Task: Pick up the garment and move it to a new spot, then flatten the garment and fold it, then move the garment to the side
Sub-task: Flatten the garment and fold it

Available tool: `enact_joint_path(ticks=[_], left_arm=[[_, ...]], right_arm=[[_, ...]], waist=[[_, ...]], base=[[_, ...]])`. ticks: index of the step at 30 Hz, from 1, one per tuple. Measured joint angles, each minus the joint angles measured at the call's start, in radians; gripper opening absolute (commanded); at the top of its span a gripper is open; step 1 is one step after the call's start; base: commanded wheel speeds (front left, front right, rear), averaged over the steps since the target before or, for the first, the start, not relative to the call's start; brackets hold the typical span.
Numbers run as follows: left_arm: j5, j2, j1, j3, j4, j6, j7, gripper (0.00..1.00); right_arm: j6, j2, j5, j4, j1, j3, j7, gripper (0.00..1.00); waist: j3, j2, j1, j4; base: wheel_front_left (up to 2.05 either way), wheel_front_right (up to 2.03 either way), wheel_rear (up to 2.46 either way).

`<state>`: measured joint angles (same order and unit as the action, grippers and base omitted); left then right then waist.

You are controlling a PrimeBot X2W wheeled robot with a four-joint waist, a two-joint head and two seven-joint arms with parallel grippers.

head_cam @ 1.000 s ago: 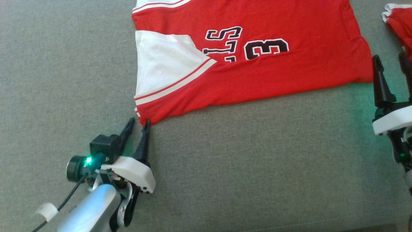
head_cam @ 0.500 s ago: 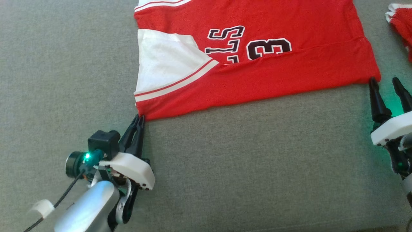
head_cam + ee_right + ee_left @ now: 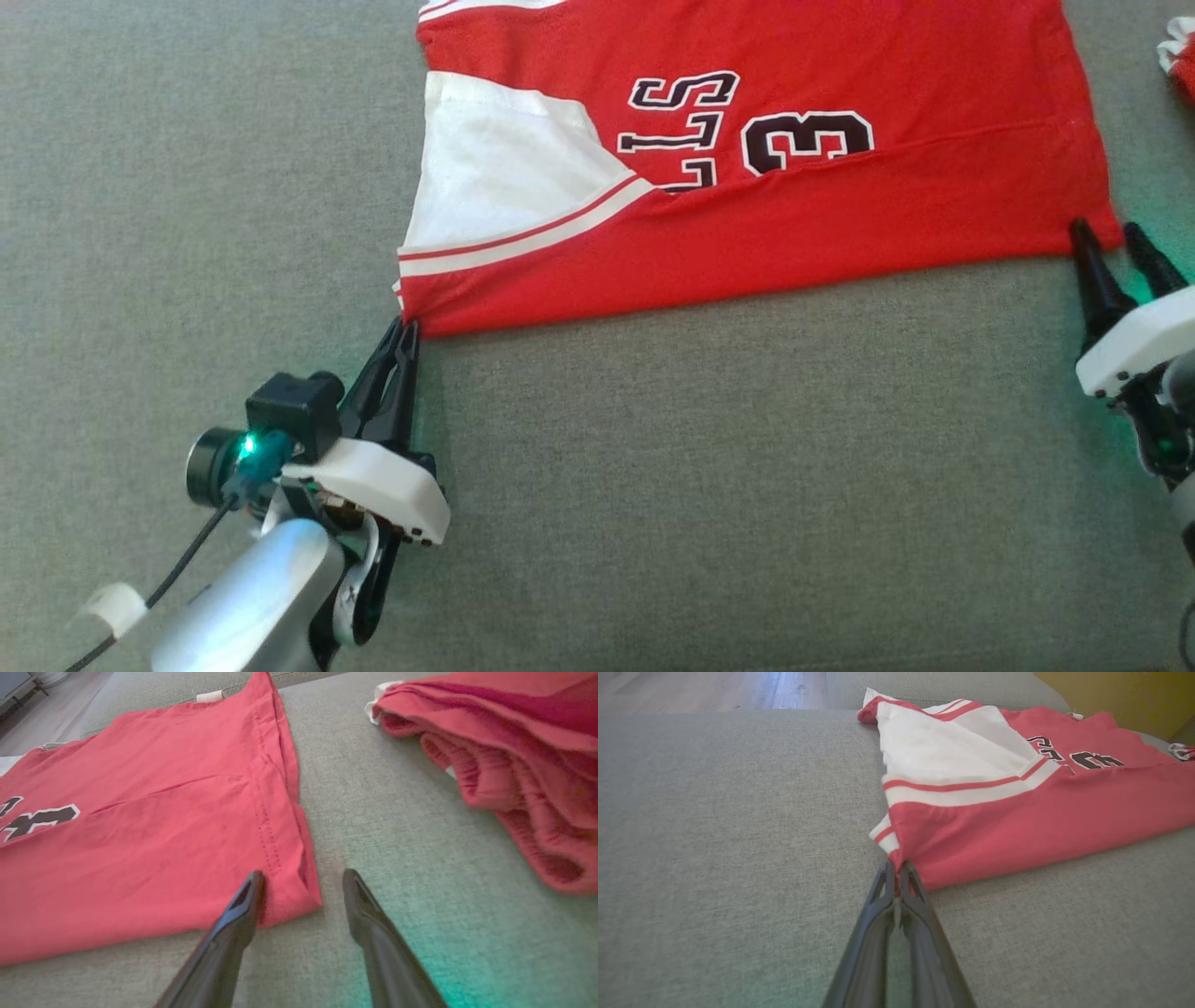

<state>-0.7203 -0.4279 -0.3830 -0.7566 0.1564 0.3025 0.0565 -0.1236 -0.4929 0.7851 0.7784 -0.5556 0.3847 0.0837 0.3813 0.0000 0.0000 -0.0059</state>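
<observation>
At the near left, the left gripper (image 3: 408, 327) lies low on the grey cushion (image 3: 700, 485), its two dark fingers pressed together and pinching the near-left corner of the garment (image 3: 840, 215); in the left wrist view the fingertips of the left gripper (image 3: 895, 868) meet right where the red hem of the garment (image 3: 1017, 821) comes to a point, with a sliver of red cloth between them. From that corner the garment spreads far and to the right, flat on the cushion, folded along a slanting line; its white panel (image 3: 495, 177) sits at the left end and dark lettering towards the middle. At the near-right corner the right gripper (image 3: 1107, 230) stands with its fingers apart, one on each side of the hem corner; in the right wrist view the left finger of the right gripper (image 3: 303, 877) touches the cloth of the garment (image 3: 140, 858) and the other rests on bare cushion just beside it. Further right lies a second red garment (image 3: 504, 765), bunched, apart from the first.
</observation>
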Motion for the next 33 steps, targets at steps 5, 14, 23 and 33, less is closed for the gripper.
enact_joint_path(ticks=[5, 14, 23, 33], left_arm=[[0.000, 0.000, 0.000, -0.001, -0.002, 0.003, 0.008, 0.00], [-0.011, -0.005, 0.075, -0.002, -0.047, 0.024, 0.029, 0.00], [-0.036, -0.006, 0.211, -0.024, -0.102, 0.059, 0.042, 0.00], [-0.072, -0.007, 0.346, -0.065, -0.118, 0.060, 0.042, 0.00]], right_arm=[[0.000, -0.014, 0.035, -0.018, -0.007, 0.042, -0.022, 0.00], [0.000, -0.063, 0.070, -0.055, 0.079, 0.082, 0.015, 0.00], [0.000, -0.094, 0.102, -0.099, 0.236, 0.083, 0.052, 0.00], [-0.001, -0.115, 0.102, -0.158, 0.406, 0.031, 0.066, 0.00]], waist=[[-0.013, 0.0000, 0.0000, 0.004], [-0.082, 0.0000, -0.0001, 0.009], [-0.158, 0.0000, -0.0001, 0.028], [-0.221, 0.0000, -0.0003, 0.037]], base=[[0.00, 0.00, 0.00], [0.00, 0.00, 0.00], [0.00, 0.00, 0.00], [0.00, 0.00, 0.00]])
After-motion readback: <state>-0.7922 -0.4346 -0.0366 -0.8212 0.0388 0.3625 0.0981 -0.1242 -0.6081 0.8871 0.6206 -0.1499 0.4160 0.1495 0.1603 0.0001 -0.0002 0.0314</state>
